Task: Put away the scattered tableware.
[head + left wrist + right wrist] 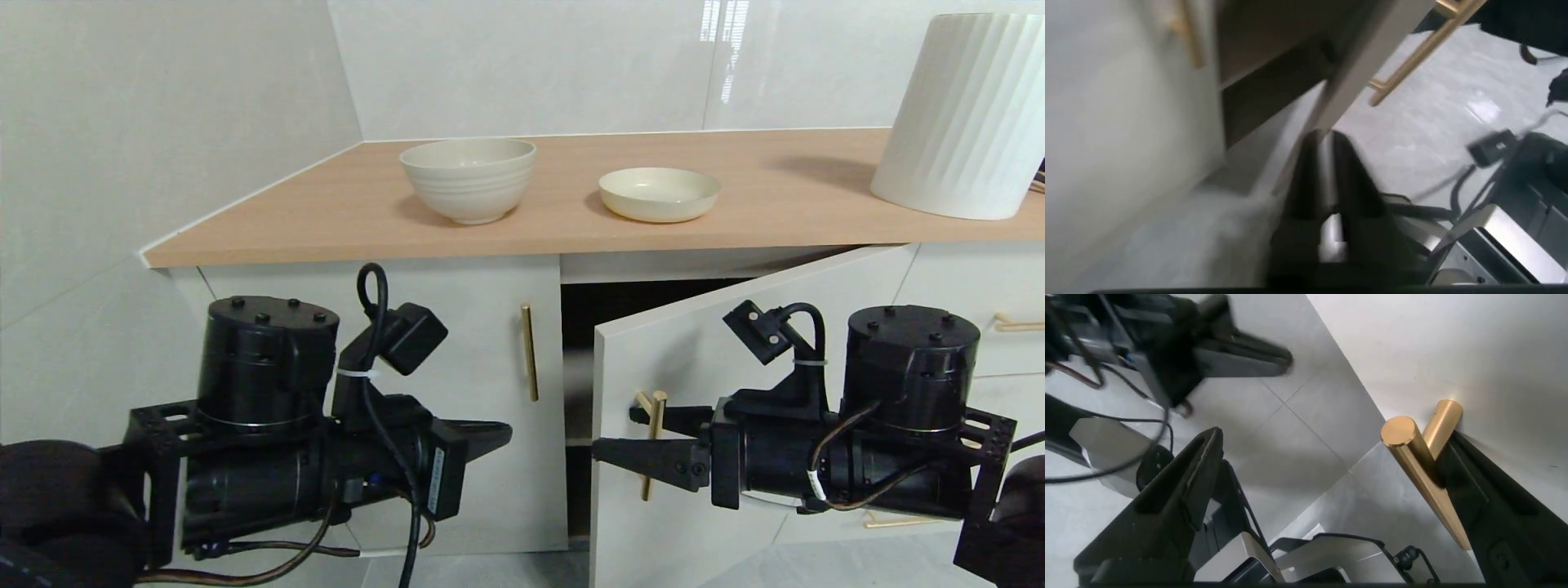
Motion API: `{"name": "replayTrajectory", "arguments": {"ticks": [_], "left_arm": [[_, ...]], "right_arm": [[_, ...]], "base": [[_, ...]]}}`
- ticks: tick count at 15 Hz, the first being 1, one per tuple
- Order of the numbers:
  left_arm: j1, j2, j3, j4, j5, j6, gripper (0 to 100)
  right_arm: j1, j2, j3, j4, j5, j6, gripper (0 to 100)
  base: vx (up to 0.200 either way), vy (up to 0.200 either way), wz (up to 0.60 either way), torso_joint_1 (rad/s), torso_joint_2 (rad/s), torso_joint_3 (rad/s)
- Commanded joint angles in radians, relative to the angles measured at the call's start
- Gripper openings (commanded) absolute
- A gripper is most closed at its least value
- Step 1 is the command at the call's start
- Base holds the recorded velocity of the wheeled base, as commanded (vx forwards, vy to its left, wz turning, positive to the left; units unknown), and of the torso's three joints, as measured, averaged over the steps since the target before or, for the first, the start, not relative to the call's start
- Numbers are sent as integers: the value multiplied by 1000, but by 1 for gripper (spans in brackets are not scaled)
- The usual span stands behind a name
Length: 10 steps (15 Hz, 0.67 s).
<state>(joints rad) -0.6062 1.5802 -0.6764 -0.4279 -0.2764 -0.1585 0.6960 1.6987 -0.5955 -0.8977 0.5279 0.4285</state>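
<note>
A cream bowl point(469, 175) and a shallow cream dish point(660, 193) stand on the wooden counter point(326, 220). Below it, the right cabinet door point(694, 343) hangs partly open. My right gripper point(620, 431) is open at that door's gold handle point(653, 441). In the right wrist view the handle point(1425, 469) lies between the fingers of the right gripper point(1331, 449), close against one finger point(1486, 498). My left gripper point(490, 433) is shut on nothing, low in front of the closed left door point(457, 343); its tip point(1327, 159) points at the open door's edge point(1372, 65).
A tall white ribbed container point(963, 114) stands at the counter's right end. The left door has a vertical gold handle point(530, 353). A dark cabinet opening point(575, 343) shows between the doors. Further drawer handles point(1016, 324) lie to the right. Grey floor tiles point(816, 563) are below.
</note>
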Motion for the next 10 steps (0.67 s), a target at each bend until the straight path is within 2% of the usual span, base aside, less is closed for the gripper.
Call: {"name": "replayTrajectory", "arguments": {"ticks": [1,4,6,7,8,10], "left_arm": [[-30,112,0,-81,-3,1,0],[-41,241,-15,-284,-9,-3,0],[-46,323,-29,-390,-10,-19,0],[-47,330,-29,-396,-10,-22,0],[-53,373,-71,-454,-9,-64,0],[-53,414,-137,-453,-9,-85,0]], "right_arm": [[0,4,2,2,1,1,100],[-1,7,6,2,1,1,100],[-1,6,6,2,1,1,100],[-1,6,6,2,1,1,100],[-1,9,6,2,0,1,100],[-1,12,5,2,1,1,100]], "base": [[0,0,0,0,0,0],[0,0,0,0,0,0],[0,0,0,0,0,0],[0,0,0,0,0,0],[0,0,0,0,0,0],[0,0,0,0,0,0]]}}
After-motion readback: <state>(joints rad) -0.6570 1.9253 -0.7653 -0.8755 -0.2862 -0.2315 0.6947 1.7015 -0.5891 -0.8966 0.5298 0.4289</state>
